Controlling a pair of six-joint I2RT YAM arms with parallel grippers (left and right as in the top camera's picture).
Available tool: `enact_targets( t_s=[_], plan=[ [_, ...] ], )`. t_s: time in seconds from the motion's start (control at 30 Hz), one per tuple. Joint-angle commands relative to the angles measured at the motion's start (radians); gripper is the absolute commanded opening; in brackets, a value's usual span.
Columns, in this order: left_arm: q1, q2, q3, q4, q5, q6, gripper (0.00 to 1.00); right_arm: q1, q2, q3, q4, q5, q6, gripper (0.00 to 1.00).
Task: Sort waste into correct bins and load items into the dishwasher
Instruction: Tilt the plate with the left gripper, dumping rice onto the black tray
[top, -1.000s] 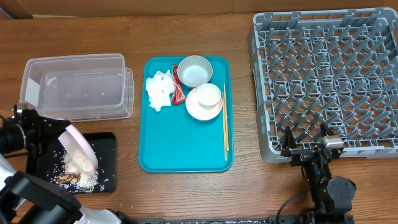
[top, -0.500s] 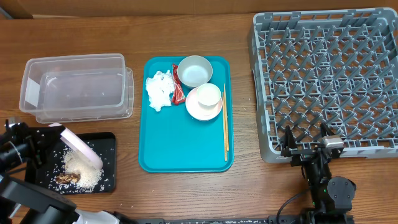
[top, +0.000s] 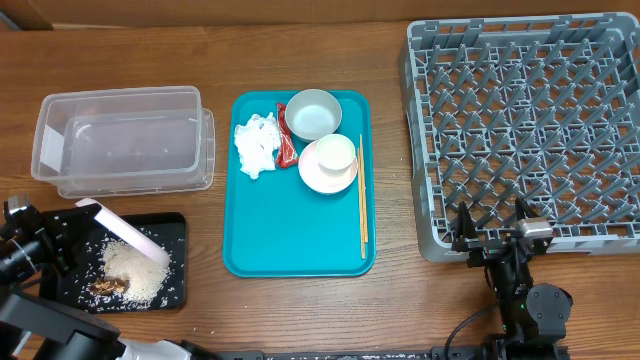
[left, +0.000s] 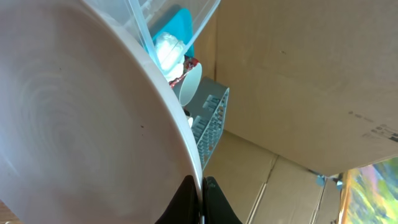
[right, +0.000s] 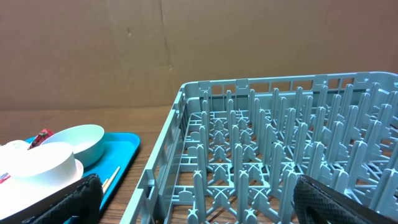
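Observation:
My left gripper is shut on the rim of the pale pink-white plate, holding it steeply tilted over the black tray. Rice and brown scraps lie on that tray. In the left wrist view the plate fills the left half of the frame, with the jaws pinching its edge. The clear tub is behind. The tissue, red wrapper, bowl, cup on its saucer and chopsticks lie on the teal tray. My right gripper is open and empty at the near edge of the dish rack.
The right wrist view shows the rack straight ahead between the open jaws, with the bowl, the cup and the chopsticks to the left. A cardboard wall stands behind the table.
My left gripper has drawn back to the left and tipped the plate more on edge. The rice has slid off the plate onto the black tray. The right arm has not moved.

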Motion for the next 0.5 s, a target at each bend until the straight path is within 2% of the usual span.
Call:
enact_targets(
  t_s=[0.0,0.47],
  plan=[
    [0.007,-0.019,-0.003,-0.007,0.04,0.032,0.04,0.006,-0.011,-0.011,0.005,0.006,-0.003,1.0],
    [-0.011,-0.037,-0.005,-0.007,0.037,0.026,0.04,0.006,-0.011,-0.011,0.005,0.006,-0.003,1.0]
  ],
)
